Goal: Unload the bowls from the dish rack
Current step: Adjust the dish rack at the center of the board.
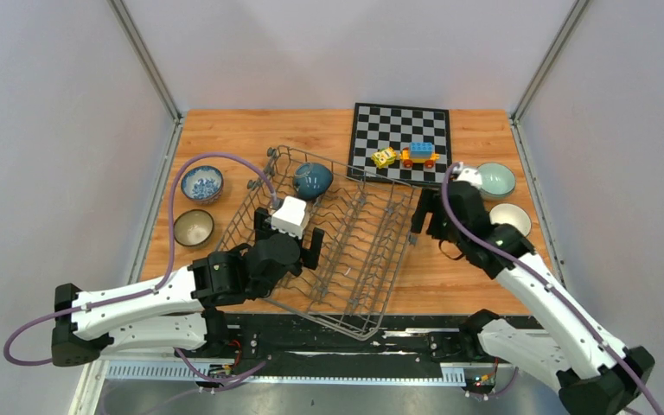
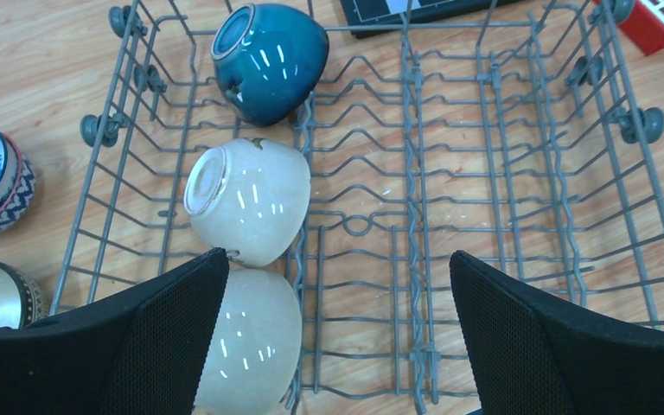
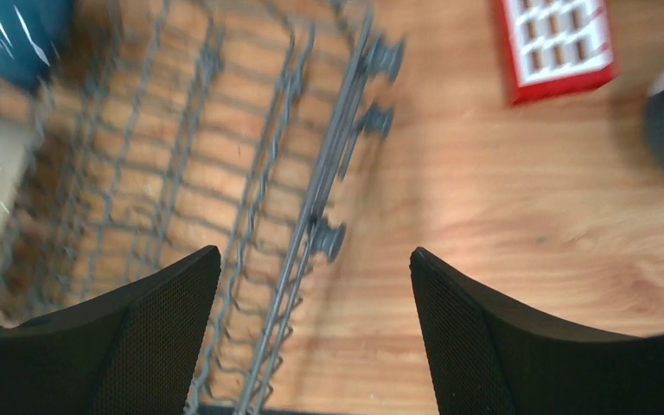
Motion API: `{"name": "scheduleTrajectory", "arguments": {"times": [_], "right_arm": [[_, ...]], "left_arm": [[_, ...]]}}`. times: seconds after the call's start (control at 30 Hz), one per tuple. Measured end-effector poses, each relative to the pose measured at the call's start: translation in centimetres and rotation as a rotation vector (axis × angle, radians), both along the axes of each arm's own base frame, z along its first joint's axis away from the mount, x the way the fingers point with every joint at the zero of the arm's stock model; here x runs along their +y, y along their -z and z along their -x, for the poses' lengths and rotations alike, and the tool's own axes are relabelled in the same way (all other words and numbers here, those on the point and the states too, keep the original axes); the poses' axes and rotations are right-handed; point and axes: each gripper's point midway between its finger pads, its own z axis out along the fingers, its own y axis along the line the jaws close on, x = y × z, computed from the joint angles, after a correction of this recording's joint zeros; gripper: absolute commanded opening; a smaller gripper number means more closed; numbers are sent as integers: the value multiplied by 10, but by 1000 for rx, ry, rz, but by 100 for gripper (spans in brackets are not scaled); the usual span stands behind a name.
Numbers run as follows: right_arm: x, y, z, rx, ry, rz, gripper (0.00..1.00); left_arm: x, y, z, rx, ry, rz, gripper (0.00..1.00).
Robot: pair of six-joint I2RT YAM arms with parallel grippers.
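Bowl (image 2: 246,203), beige, lies just ahead of left jaws.

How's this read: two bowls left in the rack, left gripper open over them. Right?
No: three bowls are in the dish rack: the teal bowl, a beige bowl and a second beige bowl half behind the finger. The left wrist view shows it. The left gripper is open over them.

Top view looks down from high behind the near edge, covering the whole table (image 1: 225,130) and dish rack (image 1: 354,233). Left wrist view looks steeply down, close, into the rack across its full width. Right wrist view, blurred and close, looks down on the rack's right rim. All three share the rack and the teal bowl (image 1: 313,180).
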Motion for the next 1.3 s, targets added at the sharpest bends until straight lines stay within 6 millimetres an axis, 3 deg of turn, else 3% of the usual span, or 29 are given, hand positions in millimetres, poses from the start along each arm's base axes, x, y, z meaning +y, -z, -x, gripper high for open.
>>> {"name": "scheduleTrajectory", "arguments": {"times": [0.17, 0.3, 0.6, 0.9, 1.3], "right_arm": [[29, 70, 31, 198, -126, 39, 83], [43, 87, 43, 253, -177, 9, 79], [56, 121, 46, 333, -196, -12, 47], [58, 121, 30, 289, -141, -18, 25], [40, 114, -1, 222, -32, -40, 13]], "left_arm": [[2, 8, 0, 10, -15, -17, 100], [2, 16, 1, 37, -29, -18, 100], [9, 45, 7, 99, -56, -25, 100], [18, 42, 9, 97, -70, -24, 100], [32, 31, 9, 69, -102, 18, 100]]}}
